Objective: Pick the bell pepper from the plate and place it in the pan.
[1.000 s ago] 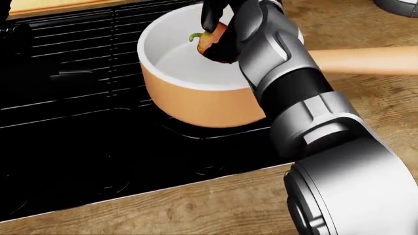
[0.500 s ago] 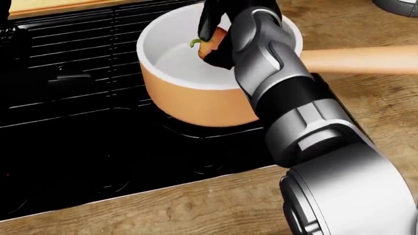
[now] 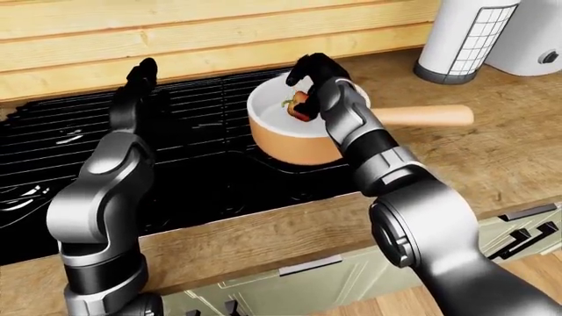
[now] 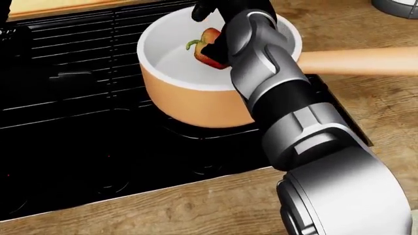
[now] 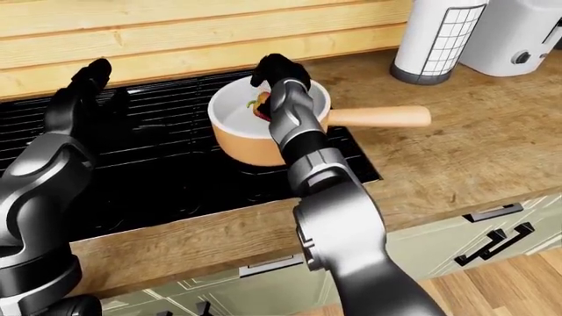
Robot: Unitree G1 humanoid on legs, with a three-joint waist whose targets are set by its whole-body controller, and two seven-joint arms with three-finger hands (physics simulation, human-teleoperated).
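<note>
A: Where is the bell pepper [image 4: 208, 49] kept?

B: It lies in the pan, just under the right hand's opened dark fingers, with the stem turned toward the head view's left. It is held over the white inside of the pan [image 4: 171, 95], so that a release likely drops it in.

A: Why is the left hand [image 3: 140, 76] raised?

B: It is parked above the stove [image 3: 176, 164], well apart from the pan, probably to stay clear. Nothing is held; its fingers look loosely extended
</note>
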